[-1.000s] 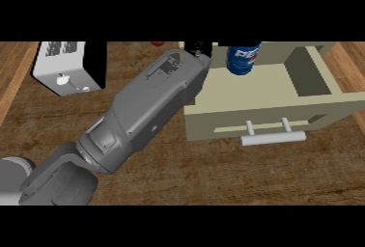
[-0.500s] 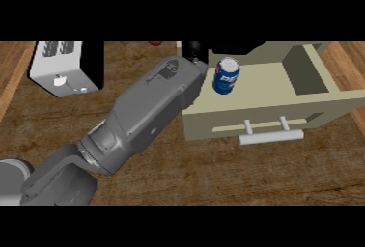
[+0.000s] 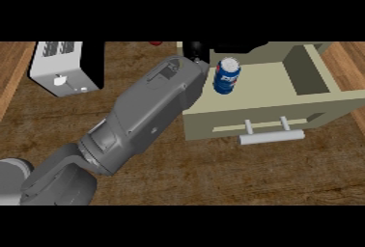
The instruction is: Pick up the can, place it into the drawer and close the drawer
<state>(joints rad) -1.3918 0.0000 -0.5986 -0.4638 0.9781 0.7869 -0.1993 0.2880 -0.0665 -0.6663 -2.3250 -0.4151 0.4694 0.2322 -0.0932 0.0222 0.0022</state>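
While the can stands upright inside the open drawer, just right of the left hand at upper centre, I cannot tell whether that hand grips it.

Grey forearm stretched diagonally, hand mostly hidden

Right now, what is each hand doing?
Left hand: near the can in the drawer; fingers cannot be told.
Right hand: not in view.

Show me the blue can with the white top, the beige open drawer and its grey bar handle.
blue can [image 3: 227,78], head view, on its blue side.
beige open drawer [image 3: 251,114], head view, on its front panel.
grey bar handle [image 3: 272,138], head view, on the bar's middle.
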